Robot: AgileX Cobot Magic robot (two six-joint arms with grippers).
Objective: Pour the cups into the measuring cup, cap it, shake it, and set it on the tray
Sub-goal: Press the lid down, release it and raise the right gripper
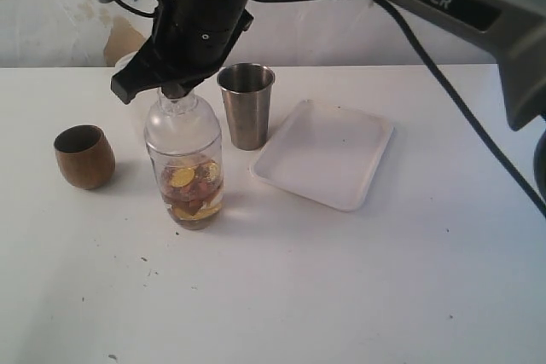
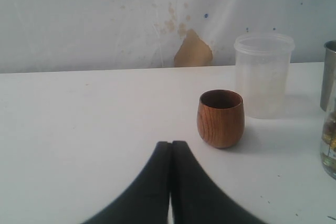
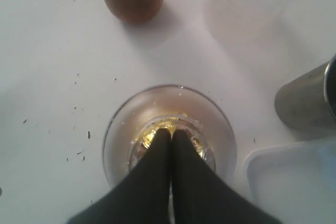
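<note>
The right claw (image 3: 170, 132) hangs straight over the measuring cup (image 1: 183, 159), its two black fingers pressed together with nothing between them. Their tips rest at the centre of the clear domed cap (image 1: 180, 118) directly beneath. To my eye that is a push to seat the cap, not a grip, so the capping step looks to be in hand. Gold and reddish bits lie in the bottom of the measuring cup, which suggests the pouring is done.

The steel tumbler (image 1: 246, 105) stands upright just beside this claw, and the white tray (image 1: 324, 153) lies past it, bare and within easy reach for the final set-down. The wooden cup (image 1: 84, 157) sits upright on the claw's other side, well apart.

The left claw (image 2: 170, 148) is also squeezed closed and empty. It is held well above the surface (image 1: 358, 296), with the wooden cup a little way ahead of its tips and a frosted plastic cup (image 2: 262, 74) beyond, seemingly parked out of the way.
</note>
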